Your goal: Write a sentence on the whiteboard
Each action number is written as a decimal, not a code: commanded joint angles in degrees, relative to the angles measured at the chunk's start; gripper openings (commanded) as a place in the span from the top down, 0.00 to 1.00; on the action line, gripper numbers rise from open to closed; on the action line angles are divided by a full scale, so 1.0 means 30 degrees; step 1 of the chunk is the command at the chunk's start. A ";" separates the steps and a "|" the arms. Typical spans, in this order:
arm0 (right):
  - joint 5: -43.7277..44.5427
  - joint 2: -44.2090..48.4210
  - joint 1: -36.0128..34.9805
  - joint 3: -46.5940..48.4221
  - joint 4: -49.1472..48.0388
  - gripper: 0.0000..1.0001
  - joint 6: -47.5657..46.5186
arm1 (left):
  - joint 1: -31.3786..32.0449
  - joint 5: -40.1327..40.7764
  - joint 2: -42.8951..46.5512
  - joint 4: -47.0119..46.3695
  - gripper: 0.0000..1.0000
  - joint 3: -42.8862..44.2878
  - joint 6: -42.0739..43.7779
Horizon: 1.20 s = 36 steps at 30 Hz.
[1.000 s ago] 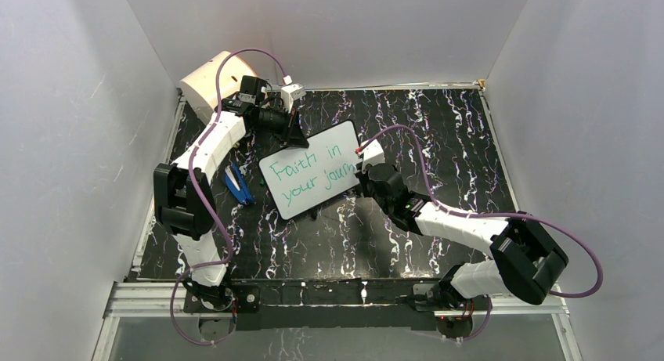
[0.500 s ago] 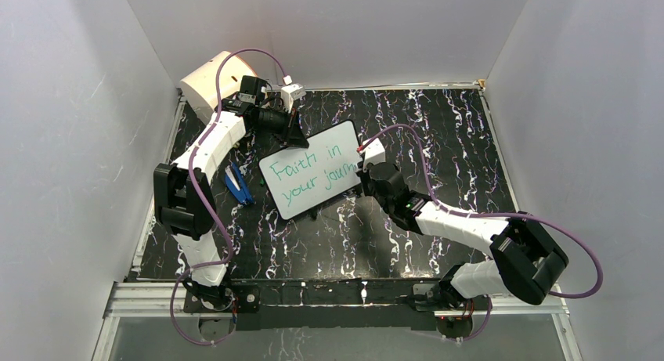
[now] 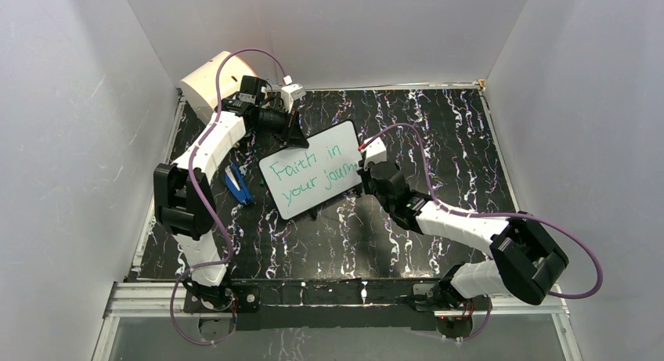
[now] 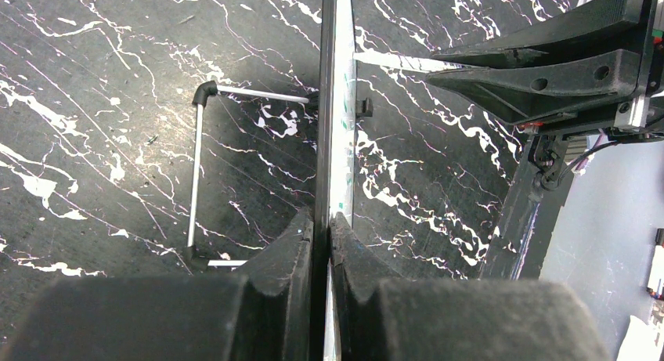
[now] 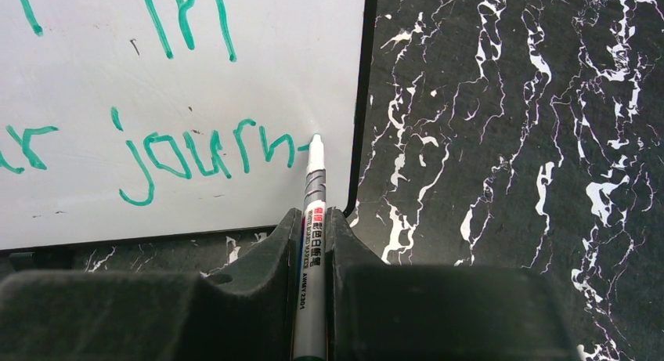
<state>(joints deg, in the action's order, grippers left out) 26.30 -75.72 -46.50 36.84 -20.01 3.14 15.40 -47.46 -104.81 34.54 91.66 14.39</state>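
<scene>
whiteboard (image 3: 342, 135): middle of the table (image 3: 454, 142), propped at a tilt so its face meets the pen
sentence (image 5: 203, 153): green "Faith in / your journ", unfinished and nearly at the right frame
marker (image 5: 313, 193): tip on the board just past the "n"
right gripper (image 5: 313, 218): clamped on the marker barrel
left gripper (image 4: 322, 224): pinching the board's far edge, I'd guess to brace it against the writing push

In the right wrist view, the sentence (image 5: 205, 153) runs off the left edge.
</scene>
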 commanded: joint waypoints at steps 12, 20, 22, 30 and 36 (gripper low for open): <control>-0.1180 0.0402 0.0089 0.0261 -0.0894 1.00 -0.0061 | 0.0430 0.2197 -0.1127 0.1662 1.00 -0.0370 0.0651; -0.1453 0.0697 0.0067 -0.0217 0.0022 1.00 0.0334 | 0.0436 0.2214 -0.1173 0.1659 1.00 -0.0311 0.0652; -0.1433 0.0740 0.0072 -0.0296 0.0252 1.00 0.0396 | 0.0458 0.2209 -0.1172 0.1667 1.00 -0.0291 0.0652; -0.0619 0.0587 0.0088 -0.0594 0.0227 1.00 0.0395 | 0.0441 0.2220 -0.1183 0.1689 1.00 -0.0313 0.0652; 0.0093 0.0690 0.0121 -0.0634 -0.0270 1.00 0.0245 | 0.0460 0.2264 -0.1171 0.1672 1.00 -0.0292 0.0651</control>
<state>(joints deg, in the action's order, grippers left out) 24.32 -74.94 -46.46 35.00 -17.78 3.95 15.40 -47.55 -105.25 34.70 92.01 14.39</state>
